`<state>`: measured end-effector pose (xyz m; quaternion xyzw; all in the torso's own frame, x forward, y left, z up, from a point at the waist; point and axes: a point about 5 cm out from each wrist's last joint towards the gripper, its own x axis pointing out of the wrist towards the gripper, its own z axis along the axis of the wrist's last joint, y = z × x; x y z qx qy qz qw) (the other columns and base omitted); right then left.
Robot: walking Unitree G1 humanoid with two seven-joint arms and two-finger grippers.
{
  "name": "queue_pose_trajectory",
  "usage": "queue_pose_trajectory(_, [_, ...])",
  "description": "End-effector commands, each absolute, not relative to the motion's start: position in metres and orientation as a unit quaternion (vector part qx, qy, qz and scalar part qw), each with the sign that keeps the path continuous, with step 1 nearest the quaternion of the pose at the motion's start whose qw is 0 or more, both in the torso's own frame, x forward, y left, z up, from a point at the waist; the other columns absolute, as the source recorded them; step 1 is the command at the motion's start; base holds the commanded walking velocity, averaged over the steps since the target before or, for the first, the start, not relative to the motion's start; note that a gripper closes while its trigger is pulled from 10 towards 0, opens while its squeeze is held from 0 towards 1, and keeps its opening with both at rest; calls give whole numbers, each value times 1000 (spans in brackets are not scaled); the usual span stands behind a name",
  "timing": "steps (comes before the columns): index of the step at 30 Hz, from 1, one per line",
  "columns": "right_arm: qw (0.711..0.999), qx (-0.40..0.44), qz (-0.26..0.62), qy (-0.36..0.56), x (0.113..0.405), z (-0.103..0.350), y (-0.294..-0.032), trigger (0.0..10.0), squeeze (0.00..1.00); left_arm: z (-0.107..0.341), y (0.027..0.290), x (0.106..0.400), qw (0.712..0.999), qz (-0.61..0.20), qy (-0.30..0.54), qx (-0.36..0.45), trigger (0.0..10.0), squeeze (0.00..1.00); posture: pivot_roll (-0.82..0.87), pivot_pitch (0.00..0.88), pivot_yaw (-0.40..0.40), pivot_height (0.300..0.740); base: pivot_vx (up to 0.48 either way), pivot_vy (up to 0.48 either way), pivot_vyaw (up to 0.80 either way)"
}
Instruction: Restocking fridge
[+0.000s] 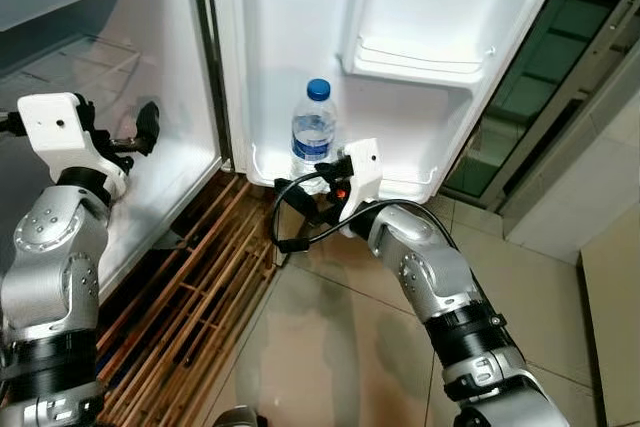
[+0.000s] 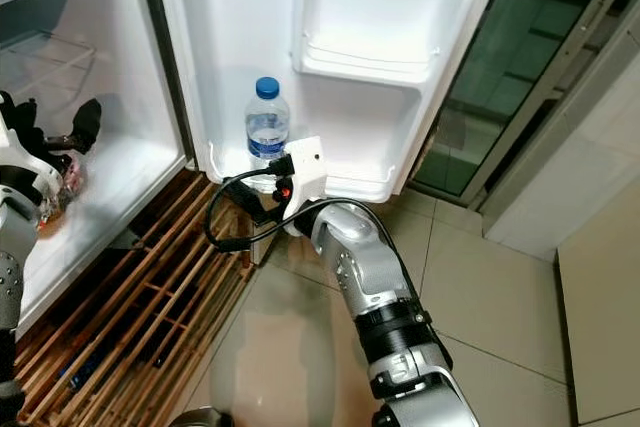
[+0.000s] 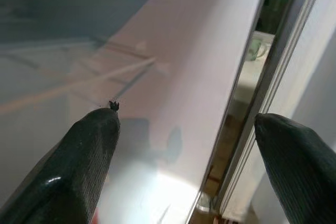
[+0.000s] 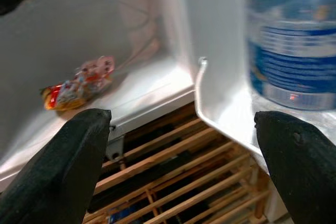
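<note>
A clear water bottle (image 1: 314, 132) with a blue cap and blue label stands upright in the bottom shelf (image 1: 405, 187) of the open fridge door. My right gripper (image 4: 181, 115) hangs just in front of and below that shelf, open. The bottle (image 4: 294, 45) lies beyond its fingertips, not between them. My left gripper (image 3: 186, 116) is raised inside the white fridge compartment, open with nothing in it; one of its fingers (image 1: 148, 125) shows near the side wall. A colourful snack packet (image 4: 79, 85) lies on the compartment floor.
An upper door bin (image 1: 420, 62) sits above the bottle. A wooden slatted rack (image 1: 190, 297) lies on the floor under the fridge. A black cable (image 1: 285, 217) loops off my right wrist. Tiled floor (image 1: 330, 347) spreads below, and a dark glass door frame (image 1: 560, 77) stands at the right.
</note>
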<state>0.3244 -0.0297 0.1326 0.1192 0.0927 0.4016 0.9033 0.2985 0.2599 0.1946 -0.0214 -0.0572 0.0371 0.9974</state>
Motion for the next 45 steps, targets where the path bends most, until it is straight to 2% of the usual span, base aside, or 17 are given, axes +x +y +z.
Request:
queue_pose_trajectory(1, [906,107,398,95,329,132,-33,10000,0,199,255,297,997,30,-63,-24,10000,0,142,0,-96,740,0,0,0])
queue_pose_trajectory(15, [929,42,353,102,358,127,-61,10000,0,203,258,289,998,26,-58,-10,10000,0,181,0,-86,740,0,0,0])
queue_pose_trajectory(22, [939,41,328,95,371,132,-61,10000,0,208,267,282,998,32,-46,8,10000,0,228,0,-55,740,0,0,0])
queue_pose_trajectory(24, [962,15,262,71,383,141,-73,10000,0,213,270,281,998,30,-42,20,10000,0,247,0,-39,740,0,0,0])
queue_pose_trajectory(29, [980,-2,194,43,392,153,-90,10000,0,215,271,281,998,29,-42,24,10000,0,250,0,-36,740,0,0,0])
queue_pose_trajectory(30, [993,-15,117,4,401,171,-114,10000,0,215,270,282,998,28,-41,24,10000,0,243,0,-34,740,0,0,0])
queue_pose_trajectory(37, [998,-29,53,-35,406,185,-138,10000,0,212,265,282,999,20,-33,21,10000,0,228,0,-35,740,0,0,0])
queue_pose_trajectory(40, [998,-28,49,-41,405,183,-138,10000,0,210,265,282,999,19,-30,19,10000,0,224,0,-35,740,0,0,0])
queue_pose_trajectory(45, [996,-26,71,-36,398,168,-122,10000,0,209,265,281,999,19,-28,19,10000,0,219,0,-37,740,0,0,0])
